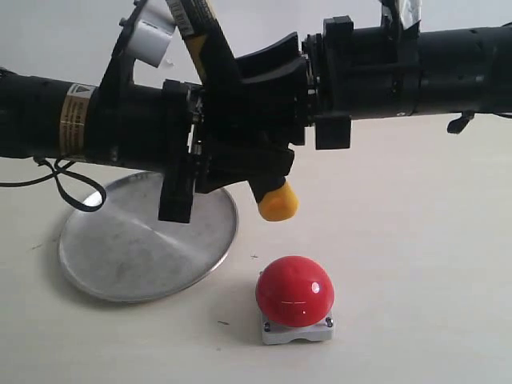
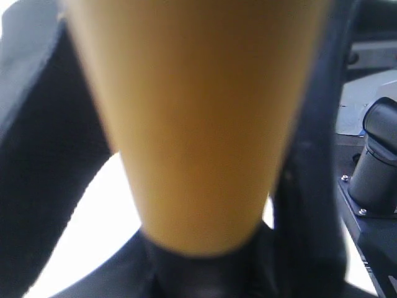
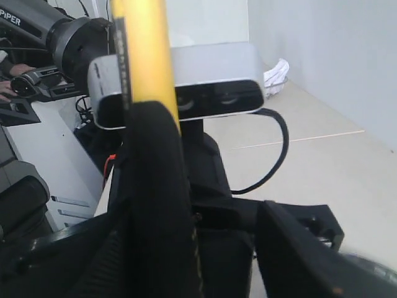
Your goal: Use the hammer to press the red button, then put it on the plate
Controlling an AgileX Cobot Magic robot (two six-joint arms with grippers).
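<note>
Pale tabletop (image 1: 416,264), plain white wall (image 1: 64,32).

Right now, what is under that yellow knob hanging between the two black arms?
Pale tabletop shows just below the black-and-yellow hammer's end, then the glossy red dome button; whether it hangs straight over that, I cannot tell. The left tool covers the handle above.

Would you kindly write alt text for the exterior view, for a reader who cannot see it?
A hammer hangs yellow end down where the black left arm and right arm meet, above and left of a red button on a pale table. A round steel plate lies further left.
</note>
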